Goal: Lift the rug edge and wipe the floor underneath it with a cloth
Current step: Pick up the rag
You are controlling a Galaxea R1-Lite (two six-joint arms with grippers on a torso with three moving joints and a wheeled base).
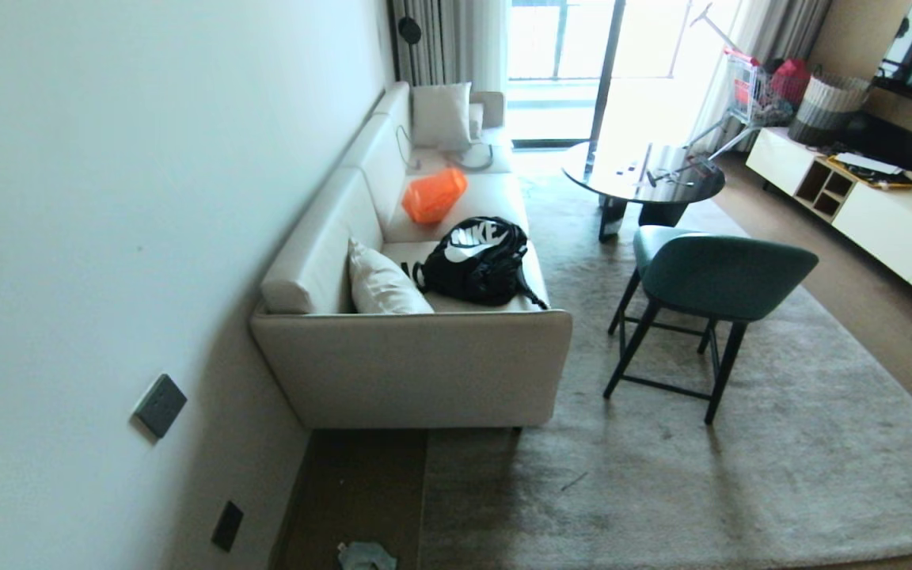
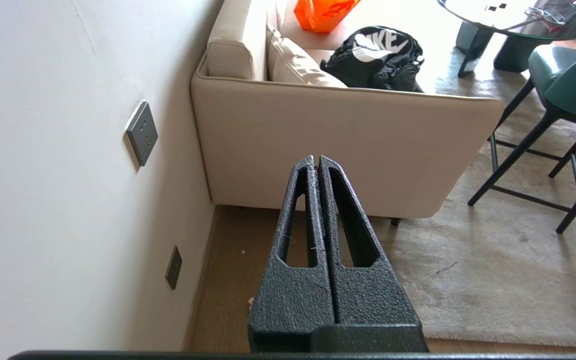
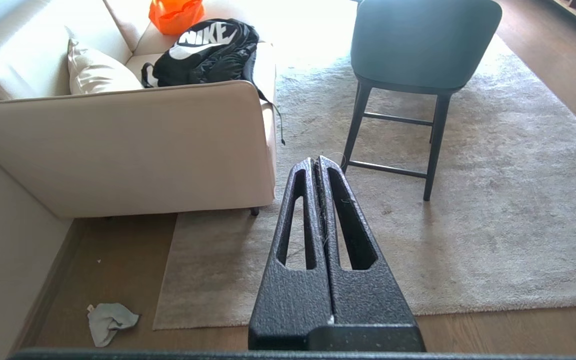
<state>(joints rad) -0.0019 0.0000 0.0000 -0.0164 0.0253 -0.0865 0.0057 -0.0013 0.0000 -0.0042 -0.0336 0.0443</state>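
Note:
The grey-beige rug [image 1: 662, 475] lies flat. Its rug edge [image 1: 424, 499] runs straight along a strip of brown plank floor [image 1: 361, 483] between the rug and the wall. The right wrist view shows the rug edge [image 3: 165, 280] meeting a square corner at the near side. The cloth [image 3: 110, 320], a small crumpled pale grey-blue rag, lies on the floor [image 3: 103, 260] just off that corner, and the cloth [image 1: 365, 556] also shows at the bottom of the head view. My left gripper [image 2: 316, 159] and right gripper [image 3: 316, 160] hang above the floor, both shut and empty, and neither shows in the head view.
A beige sofa [image 1: 424, 364] stands on the rug's far part against the white wall [image 1: 108, 237], with a black backpack [image 1: 480, 261] and an orange bag [image 1: 434, 194] on it. A green chair [image 1: 709, 277] and a round dark table [image 1: 642, 178] stand on the rug. Wall sockets [image 1: 160, 405] sit low.

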